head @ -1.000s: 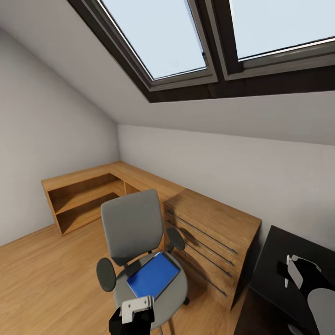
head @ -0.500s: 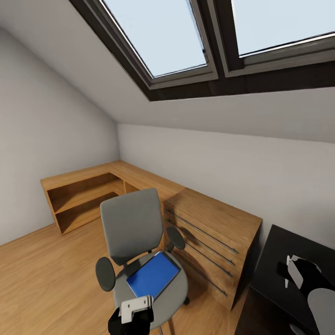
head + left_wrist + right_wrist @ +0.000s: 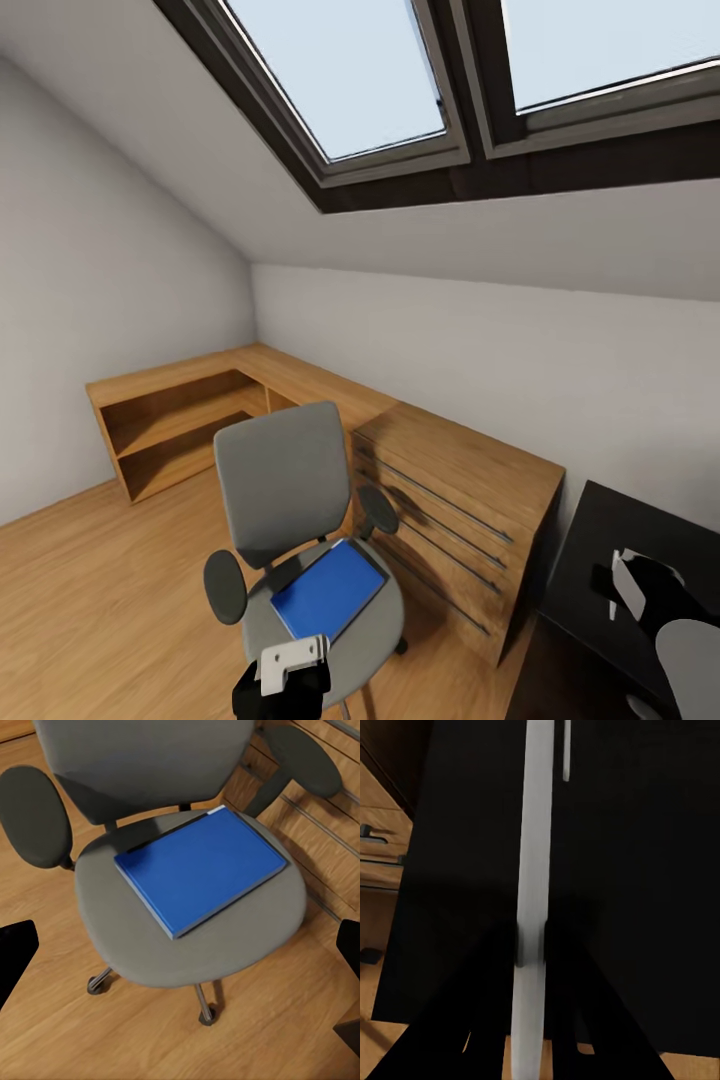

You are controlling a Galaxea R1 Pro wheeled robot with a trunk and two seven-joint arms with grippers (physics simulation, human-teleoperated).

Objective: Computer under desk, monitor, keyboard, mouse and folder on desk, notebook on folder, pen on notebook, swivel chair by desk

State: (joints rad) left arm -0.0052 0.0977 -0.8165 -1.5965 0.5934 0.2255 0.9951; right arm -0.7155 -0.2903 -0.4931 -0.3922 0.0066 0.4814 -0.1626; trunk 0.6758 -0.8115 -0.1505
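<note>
Hovering spread wide, the left claw (image 3: 180,945) has the flat bright blue folder (image 3: 201,868) just beyond it on the grey swivel chair (image 3: 120,922); a clumsy grab might roll the casters. Right claw (image 3: 640,590), over the glossy black desk (image 3: 610,540): cannot tell.

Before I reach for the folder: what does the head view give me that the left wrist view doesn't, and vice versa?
Head view: the wooden dresser, the black desk at right, and the right gripper near it. Left wrist view: a clearer look at the casters under the seat. Both: the blue folder lying flat on the swivel chair.
</note>
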